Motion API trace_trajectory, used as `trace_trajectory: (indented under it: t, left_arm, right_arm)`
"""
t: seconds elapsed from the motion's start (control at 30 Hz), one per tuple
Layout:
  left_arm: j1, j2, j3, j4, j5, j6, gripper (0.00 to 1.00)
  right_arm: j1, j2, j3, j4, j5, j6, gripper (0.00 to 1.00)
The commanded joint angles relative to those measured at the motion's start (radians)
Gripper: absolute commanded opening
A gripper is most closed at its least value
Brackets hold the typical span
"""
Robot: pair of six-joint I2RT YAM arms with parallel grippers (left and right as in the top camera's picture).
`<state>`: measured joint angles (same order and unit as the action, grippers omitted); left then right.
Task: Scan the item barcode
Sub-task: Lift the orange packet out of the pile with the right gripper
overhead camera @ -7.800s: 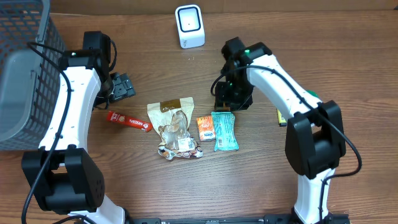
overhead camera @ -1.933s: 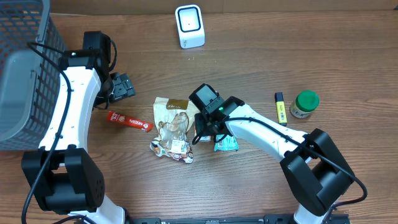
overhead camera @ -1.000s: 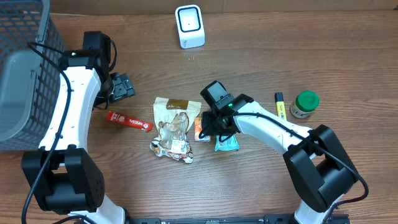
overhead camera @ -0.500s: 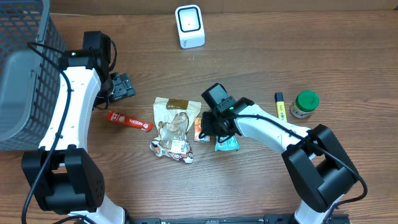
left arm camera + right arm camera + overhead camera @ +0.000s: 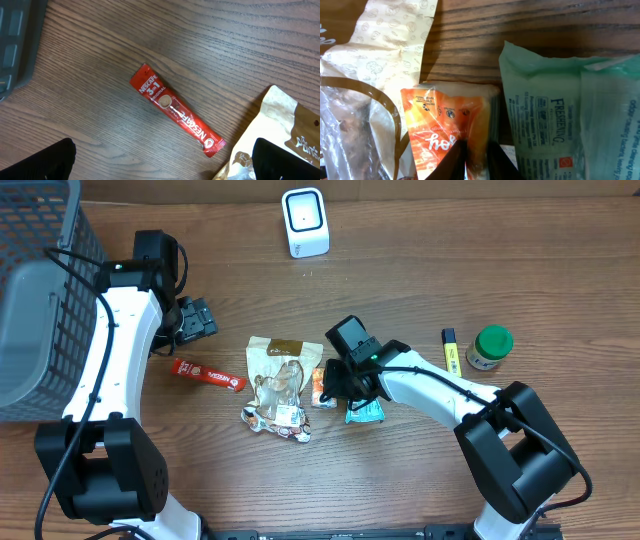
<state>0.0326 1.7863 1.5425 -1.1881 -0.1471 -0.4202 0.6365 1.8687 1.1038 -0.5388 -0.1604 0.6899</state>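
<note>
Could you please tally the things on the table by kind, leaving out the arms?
Packets: 4 (coffee stick, snack bag, orange packet, wipes pack)
Highlighter: 1
Jar: 1
Scanner: 1
Basket: 1
Total: 8

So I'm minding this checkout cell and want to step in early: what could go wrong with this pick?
The right pincer pinches only a thin edge of the crinkly orange foil snack packet, so it may slip out on lifting. The pale green plastic tissue pack and beige paper bag flank it closely and could be dragged along.
</note>
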Motion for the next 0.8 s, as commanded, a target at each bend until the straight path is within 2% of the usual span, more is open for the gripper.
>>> trace_trajectory:
  t: [0.0, 0.07, 0.1, 0.13, 0.27, 0.33, 0.5, 0.7, 0.77]
  left_arm:
    - [-0.007, 0.000, 0.014, 0.000, -0.010, -0.006, 1.00]
    - [-0.007, 0.000, 0.014, 0.000, -0.010, -0.007, 1.00]
    - [-0.007, 0.000, 0.014, 0.000, -0.010, -0.006, 1.00]
    - [-0.007, 0.000, 0.014, 0.000, -0.010, -0.006, 1.00]
    - [-0.007, 0.000, 0.014, 0.000, -0.010, -0.006, 1.00]
    - [-0.007, 0.000, 0.014, 0.000, -0.010, -0.006, 1.00]
    - [-0.007, 0.000, 0.014, 0.000, -0.010, -0.006, 1.00]
    - [-0.007, 0.000, 0.014, 0.000, -0.010, -0.006, 1.00]
    - [-0.007, 0.000, 0.014, 0.000, -0.010, -0.006, 1.00]
  right_arm:
    - [0.003, -0.007, -0.027, 0.004, 0.008, 0.021, 0.17]
    - [0.002, -0.007, -0.027, 0.003, 0.000, 0.021, 0.19]
    - [0.002, -0.008, -0.027, 0.003, 0.001, 0.021, 0.15]
    - [0.000, -0.008, -0.026, 0.003, -0.006, 0.021, 0.04]
    - [-0.025, -0.008, -0.022, -0.001, -0.109, -0.030, 0.04]
    - [-0.066, -0.020, -0.022, 0.005, -0.276, -0.145, 0.04]
    - [-0.169, -0.079, -0.022, 0.044, -0.575, -0.280, 0.04]
    - [-0.302, -0.098, -0.022, 0.056, -1.085, -0.519, 0.04]
    - [-0.324, -0.098, -0.022, 0.056, -1.201, -0.574, 0.04]
